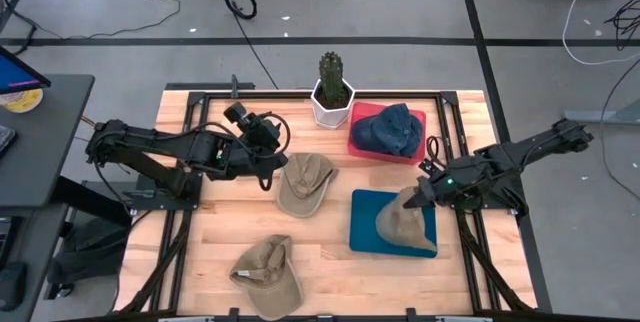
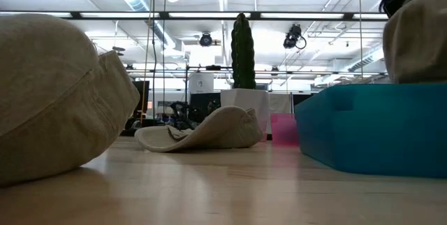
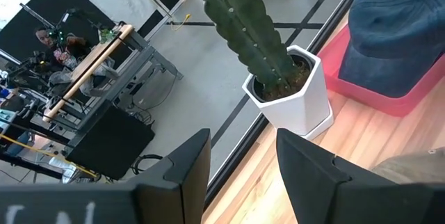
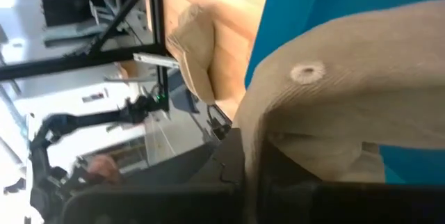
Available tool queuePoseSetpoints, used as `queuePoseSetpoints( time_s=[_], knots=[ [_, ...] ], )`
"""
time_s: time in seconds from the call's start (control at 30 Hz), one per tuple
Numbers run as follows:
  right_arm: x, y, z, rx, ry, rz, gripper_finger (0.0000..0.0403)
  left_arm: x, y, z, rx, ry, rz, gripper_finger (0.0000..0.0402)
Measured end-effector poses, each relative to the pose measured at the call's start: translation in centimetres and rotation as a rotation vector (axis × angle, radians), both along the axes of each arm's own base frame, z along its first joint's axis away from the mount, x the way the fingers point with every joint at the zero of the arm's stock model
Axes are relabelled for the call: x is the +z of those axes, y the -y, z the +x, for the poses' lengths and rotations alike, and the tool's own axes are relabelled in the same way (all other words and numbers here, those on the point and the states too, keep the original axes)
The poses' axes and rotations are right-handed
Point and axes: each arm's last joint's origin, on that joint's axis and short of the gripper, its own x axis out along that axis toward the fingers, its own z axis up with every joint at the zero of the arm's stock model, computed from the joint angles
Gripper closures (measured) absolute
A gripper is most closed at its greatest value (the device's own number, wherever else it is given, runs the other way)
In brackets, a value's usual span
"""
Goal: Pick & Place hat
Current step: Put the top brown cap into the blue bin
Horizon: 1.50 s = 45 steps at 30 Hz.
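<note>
Three tan hats show in the high view: one mid-table (image 1: 305, 182), one near the near edge (image 1: 268, 274), and one (image 1: 408, 222) held up over the blue tray (image 1: 365, 232). A navy hat (image 1: 388, 130) sits on the red tray (image 1: 362, 144). My right gripper (image 1: 416, 195) is shut on the tan hat over the blue tray (image 4: 361, 106). My left gripper (image 1: 272, 162) is open, just left of the mid-table hat, touching nothing; its fingers (image 3: 188, 175) point toward the cactus (image 3: 243, 36). My right gripper pinches a fold of the tan hat's crown (image 4: 259, 130), a short way from the top button (image 4: 306, 72), between its two fingers. It comes in from the table's right, slanting down. The hat's lower part (image 1: 412, 234) hangs over the blue tray.
A cactus in a white pot (image 1: 332, 92) stands at the far edge, between my left gripper and the red tray. Black frame rails (image 1: 180, 212) run along the table's sides. Bare wood (image 1: 330, 272) lies between the near hat and the blue tray.
</note>
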Motion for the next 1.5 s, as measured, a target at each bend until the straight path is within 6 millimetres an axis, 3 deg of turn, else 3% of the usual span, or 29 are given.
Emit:
queuePoseSetpoints(
  time_s=[0.57,1.5],
  knots=[
    [-2.0,-0.6,1.6,-0.048,0.042,-0.012,0.0403,0.0,0.0,0.0,0.009,0.022,-0.012,0.0232],
    [-4.9,-2.0,-1.7,-0.007,-0.378,-0.016,0.0403,0.0,0.0,0.0,0.008,0.023,-0.012,0.0232]
  ],
)
